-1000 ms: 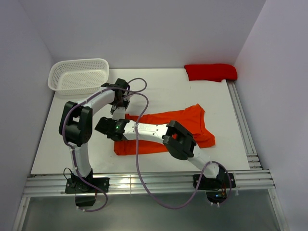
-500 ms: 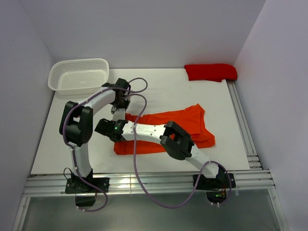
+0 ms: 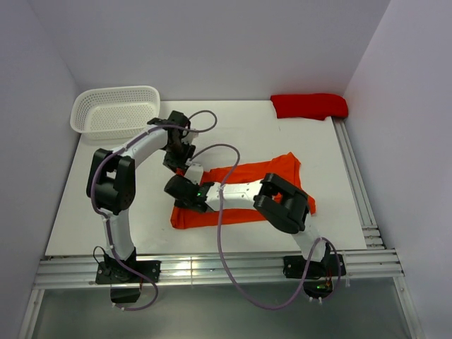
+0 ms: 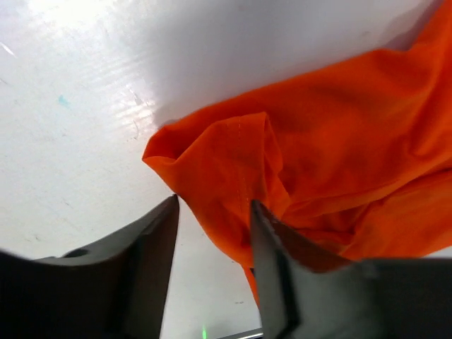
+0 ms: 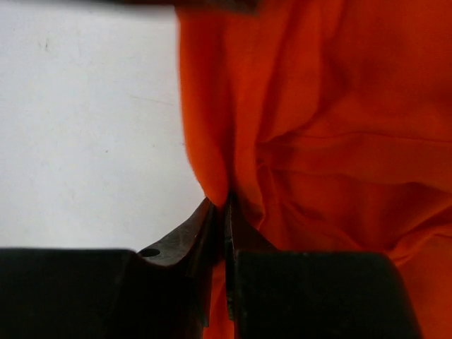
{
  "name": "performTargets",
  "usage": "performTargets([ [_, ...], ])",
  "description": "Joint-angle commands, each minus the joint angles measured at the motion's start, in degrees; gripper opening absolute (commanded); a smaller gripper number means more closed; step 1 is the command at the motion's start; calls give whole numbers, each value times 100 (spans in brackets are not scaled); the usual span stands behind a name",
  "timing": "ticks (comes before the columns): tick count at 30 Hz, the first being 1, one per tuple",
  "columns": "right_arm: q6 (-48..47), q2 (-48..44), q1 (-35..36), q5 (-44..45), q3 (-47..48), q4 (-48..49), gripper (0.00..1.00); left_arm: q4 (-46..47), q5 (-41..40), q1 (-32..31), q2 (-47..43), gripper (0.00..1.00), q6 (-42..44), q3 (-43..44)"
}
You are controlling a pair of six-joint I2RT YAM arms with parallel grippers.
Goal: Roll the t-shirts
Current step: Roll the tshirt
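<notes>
Your right fingers [image 5: 224, 212] stand pressed together on a raised fold at the edge of the orange t-shirt [image 5: 318, 127], with the cloth pinched between their tips. Your left fingers [image 4: 169, 215] stand apart, astride a bunched corner of the same shirt and gripping nothing.

Both pairs work the same short end. From there the shirt runs long and flat to their right across the white counter [image 3: 247, 134], with the left fingers at the far corner and the right fingers just beside them at the nearer part of that edge. That long axis is probably what the coming move turns on: a roll begun here would travel rightward along it. The right arm, already clamped on, looks the better placed to lead.

The red t-shirt [image 3: 308, 106] lies folded well apart, far to the right of both, against the back wall. A white basket [image 3: 113, 92] sits beyond the left fingers.

A second ago the right fingers hung wide, just off the shirt's end over bare counter; they have since slid onto the cloth and closed. The left fingers, shut then, have let go and parted.
</notes>
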Motion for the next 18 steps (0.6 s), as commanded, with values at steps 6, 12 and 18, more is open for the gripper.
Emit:
performTargets([
  [6, 314, -730, -414, -1219, -1667, 2700, 6, -143, 1296, 673, -429, 64, 599, 665],
  [12, 928, -669, -721, -1949, -2642, 4632, 4, -213, 2473, 1280, -701, 67, 1319, -10],
  [18, 1570, -528, -889, -2214, -3223, 5899, 2, 85, 3265, 1703, -658, 67, 1803, -758],
])
